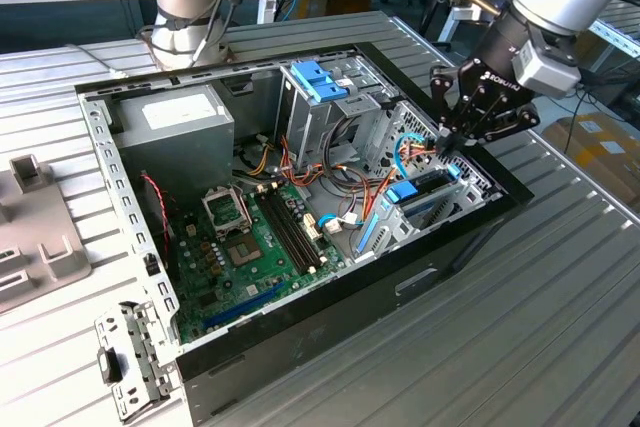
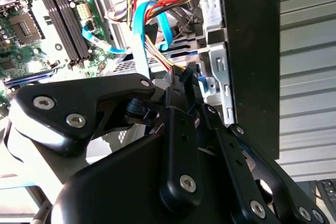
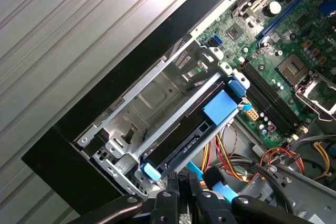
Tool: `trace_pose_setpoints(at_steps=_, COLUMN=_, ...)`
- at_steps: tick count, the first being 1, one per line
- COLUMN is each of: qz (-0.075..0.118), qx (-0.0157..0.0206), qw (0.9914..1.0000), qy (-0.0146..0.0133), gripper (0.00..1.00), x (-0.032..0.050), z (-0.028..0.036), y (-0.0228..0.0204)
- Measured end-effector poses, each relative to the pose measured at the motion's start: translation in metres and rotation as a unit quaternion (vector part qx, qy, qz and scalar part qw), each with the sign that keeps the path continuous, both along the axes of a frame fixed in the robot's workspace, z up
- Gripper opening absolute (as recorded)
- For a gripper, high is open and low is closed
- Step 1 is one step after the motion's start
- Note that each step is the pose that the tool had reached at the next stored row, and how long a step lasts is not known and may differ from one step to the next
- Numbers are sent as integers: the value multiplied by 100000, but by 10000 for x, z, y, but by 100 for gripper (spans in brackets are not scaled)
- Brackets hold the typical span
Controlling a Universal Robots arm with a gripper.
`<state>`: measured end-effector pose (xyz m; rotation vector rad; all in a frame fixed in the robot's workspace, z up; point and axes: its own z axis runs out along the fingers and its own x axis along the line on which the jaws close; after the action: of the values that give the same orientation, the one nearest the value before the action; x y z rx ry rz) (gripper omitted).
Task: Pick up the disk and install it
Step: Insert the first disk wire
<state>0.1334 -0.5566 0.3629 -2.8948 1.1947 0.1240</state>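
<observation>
The disk point(image 1: 425, 197) stands on its edge in the metal drive cage point(image 3: 157, 95) at the exterior view's right end of the open computer case. It is dark, and its blue tab point(image 3: 220, 106) points toward the motherboard. A blue rail end point(image 3: 149, 170) shows at its other end, near the case wall. My gripper point(image 1: 447, 144) hangs just above that wall end of the cage, fingers drawn together to a point most likely with something between them. In both wrist views the fingertips point(image 2: 187, 74) sit close to the bundle of coloured cables point(image 2: 157, 24), apart from the disk point(image 3: 181, 135).
The motherboard point(image 1: 240, 237) covers the case floor. A grey power supply point(image 1: 170, 132) fills the far corner at the exterior view's left. An upper bay with a blue latch point(image 1: 320, 82) stands behind the cables. A grey panel point(image 1: 40, 247) lies on the slatted table. Another arm's base point(image 1: 190, 7) stands behind the case.
</observation>
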Motion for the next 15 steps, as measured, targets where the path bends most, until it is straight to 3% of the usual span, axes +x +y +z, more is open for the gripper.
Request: trace_pose_setpoints(at_steps=15, qz=3, qx=3, qw=100000, qy=-1, gripper=19, x=-207, z=-1, y=-2)
